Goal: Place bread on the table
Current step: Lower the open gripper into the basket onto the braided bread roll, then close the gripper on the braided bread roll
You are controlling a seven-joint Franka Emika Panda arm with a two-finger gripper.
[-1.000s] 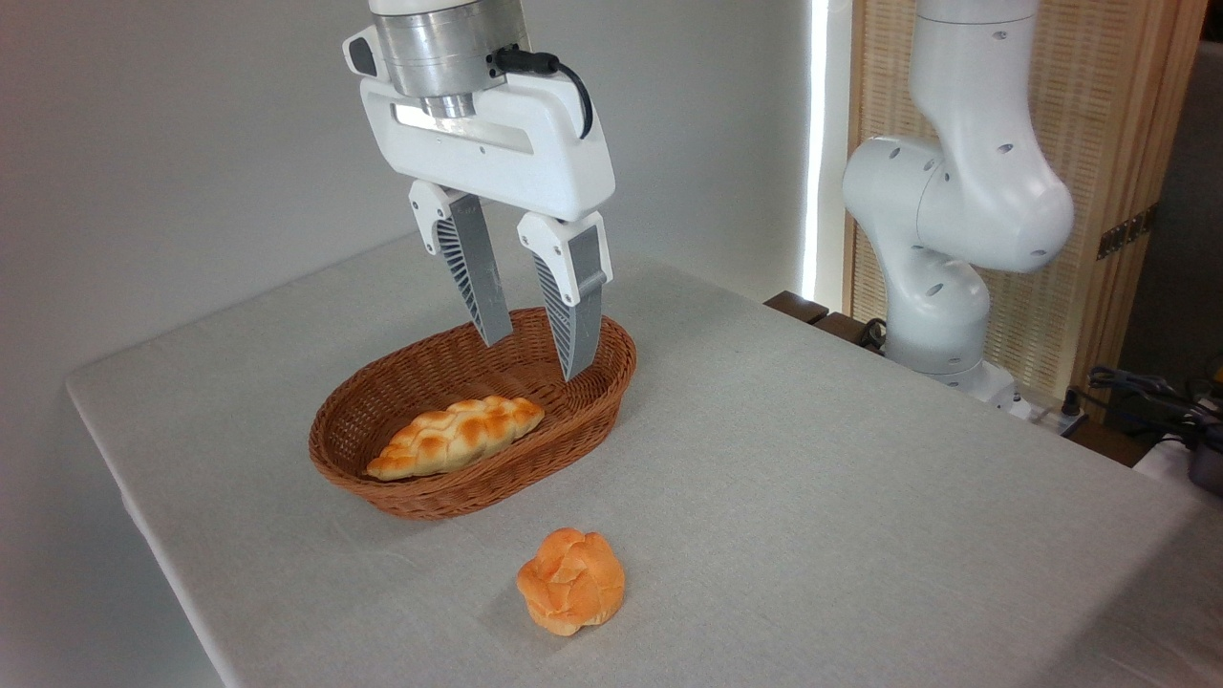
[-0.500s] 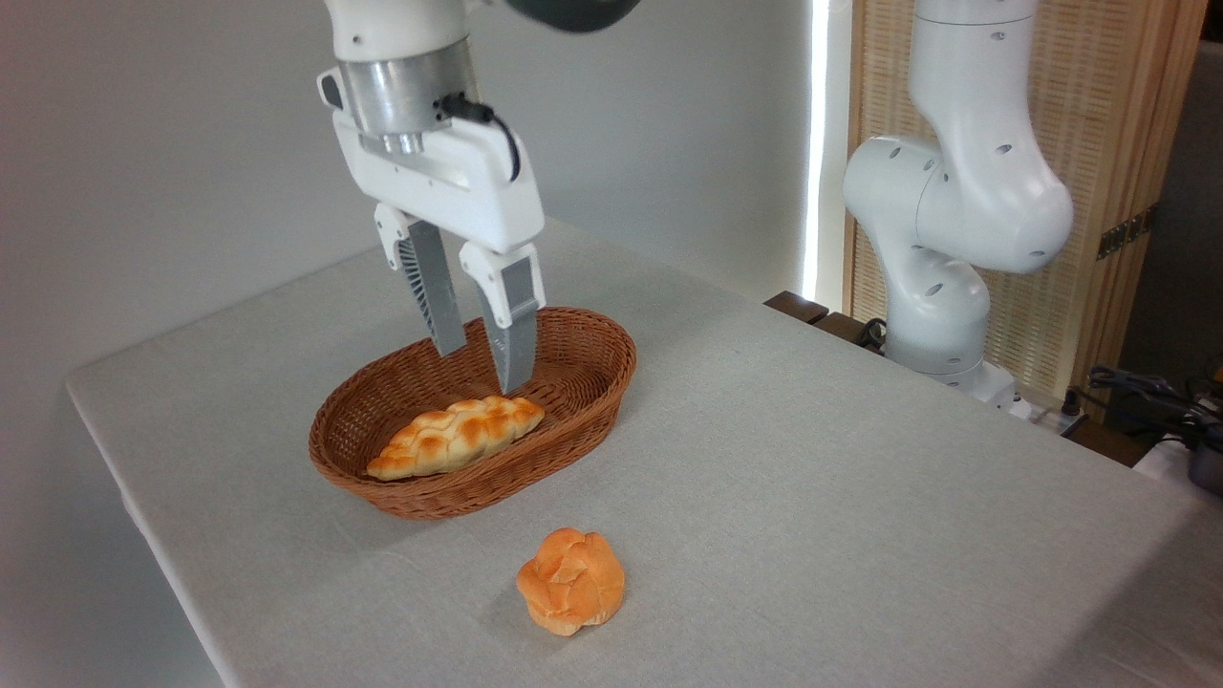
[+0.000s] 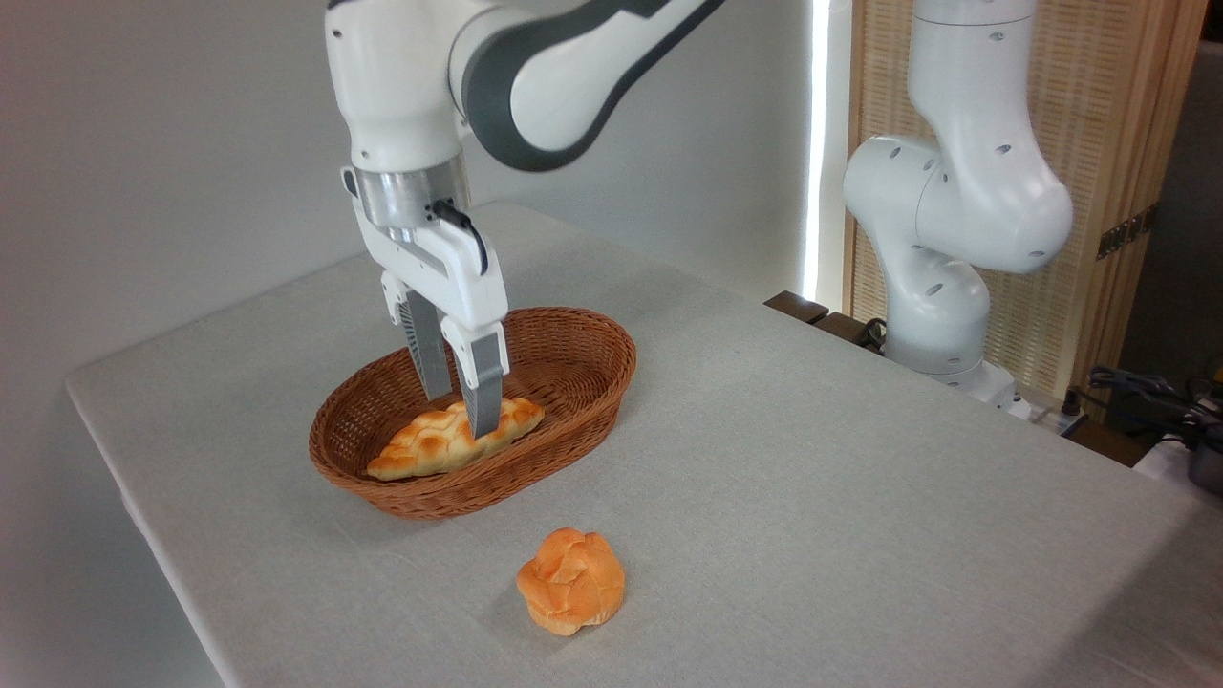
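Closest to me, a small round orange knotted roll sits on the large rectangular table covered in light grey-white cloth, a little way in front of the basket and apart from it. Behind the roll is the brown oval wicker basket, and inside it, towards its near left side, lies the long braided loaf of bread, pale gold with toasted brown patches, one pointed end resting against the left wall. The white two-finger gripper reaches down into the basket over the loaf's right half. Its grey fingers stand fully open, one in front of the bread and one behind it; whether they press on the crust I cannot tell. Further back on the right rises a second white robot arm, before a pale wooden slatted screen.
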